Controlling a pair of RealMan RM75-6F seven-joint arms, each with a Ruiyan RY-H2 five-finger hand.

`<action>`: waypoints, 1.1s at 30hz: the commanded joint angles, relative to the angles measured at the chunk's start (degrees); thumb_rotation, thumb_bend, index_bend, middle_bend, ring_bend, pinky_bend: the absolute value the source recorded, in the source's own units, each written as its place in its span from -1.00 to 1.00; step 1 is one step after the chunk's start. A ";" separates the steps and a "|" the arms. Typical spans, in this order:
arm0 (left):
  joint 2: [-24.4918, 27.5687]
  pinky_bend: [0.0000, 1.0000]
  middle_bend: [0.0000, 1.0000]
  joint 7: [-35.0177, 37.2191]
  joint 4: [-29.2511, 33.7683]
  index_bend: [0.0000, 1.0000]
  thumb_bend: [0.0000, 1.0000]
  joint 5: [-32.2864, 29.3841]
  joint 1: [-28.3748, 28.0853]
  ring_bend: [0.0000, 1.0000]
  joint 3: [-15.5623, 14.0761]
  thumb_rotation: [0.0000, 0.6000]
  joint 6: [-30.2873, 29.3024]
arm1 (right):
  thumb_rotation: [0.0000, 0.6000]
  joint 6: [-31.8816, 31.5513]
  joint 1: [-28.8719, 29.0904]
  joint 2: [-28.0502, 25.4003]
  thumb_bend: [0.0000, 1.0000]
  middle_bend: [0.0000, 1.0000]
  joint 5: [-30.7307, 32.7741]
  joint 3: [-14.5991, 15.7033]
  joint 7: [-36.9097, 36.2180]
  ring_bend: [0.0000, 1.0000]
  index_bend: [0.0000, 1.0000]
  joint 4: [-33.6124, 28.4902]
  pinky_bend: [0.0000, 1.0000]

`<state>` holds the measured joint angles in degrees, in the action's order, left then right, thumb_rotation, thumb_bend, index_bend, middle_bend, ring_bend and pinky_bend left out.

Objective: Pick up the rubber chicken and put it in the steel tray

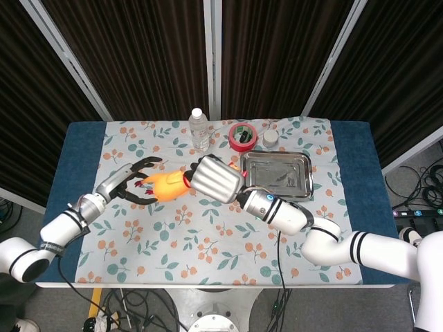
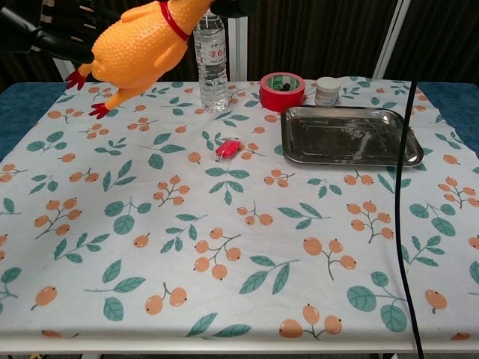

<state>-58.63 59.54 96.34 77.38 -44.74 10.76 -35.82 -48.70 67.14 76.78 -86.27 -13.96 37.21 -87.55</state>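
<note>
The orange rubber chicken (image 1: 166, 185) hangs in the air over the table's left half, red feet toward the left. My right hand (image 1: 215, 180) grips it at the neck end, where a red band shows. My left hand (image 1: 133, 184) lies just left of the feet with its fingers spread and holds nothing. In the chest view the chicken (image 2: 142, 43) hangs at the top left, the left hand's dark fingers (image 2: 41, 37) beside it and the right hand (image 2: 232, 6) at the top edge. The steel tray (image 1: 309, 173) (image 2: 344, 138) lies empty at the back right.
A water bottle (image 1: 199, 129) (image 2: 212, 60), a red tape roll (image 1: 243, 136) (image 2: 283, 90) and a small white jar (image 1: 270, 138) (image 2: 326, 90) stand along the back. A small red object (image 2: 228, 149) lies mid-table. A black cable (image 2: 403, 194) hangs at the right.
</note>
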 commanded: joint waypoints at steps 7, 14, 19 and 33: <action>0.29 -0.50 -0.72 -2.98 1.06 -0.68 -0.61 -0.58 -1.63 -0.80 0.84 1.00 2.44 | 1.00 -0.13 0.71 1.09 -0.24 0.53 0.50 -0.31 0.35 0.48 0.95 0.38 0.99; 0.03 -0.49 -0.53 -3.72 0.67 -0.51 -0.58 -2.07 -2.94 -0.69 1.29 1.00 5.52 | 1.00 -0.26 0.86 1.27 -0.24 0.54 0.65 -0.10 0.39 0.48 0.95 0.09 0.99; -0.31 -0.32 -0.13 -3.21 0.68 -0.19 -0.33 -4.37 -2.71 -0.30 2.06 1.00 6.34 | 1.00 -0.33 0.89 1.33 -0.24 0.54 0.54 0.21 0.41 0.49 0.95 0.03 1.00; -2.52 0.34 0.63 -3.88 -0.34 0.58 0.29 -7.89 -0.83 0.44 3.83 1.00 5.21 | 1.00 -0.66 0.63 0.43 -0.24 0.55 0.08 0.76 -0.53 0.49 0.96 -1.65 1.00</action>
<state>-61.01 55.99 96.00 69.82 -45.72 14.41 -30.51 -49.36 67.77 77.22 -86.17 -13.21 36.70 -89.19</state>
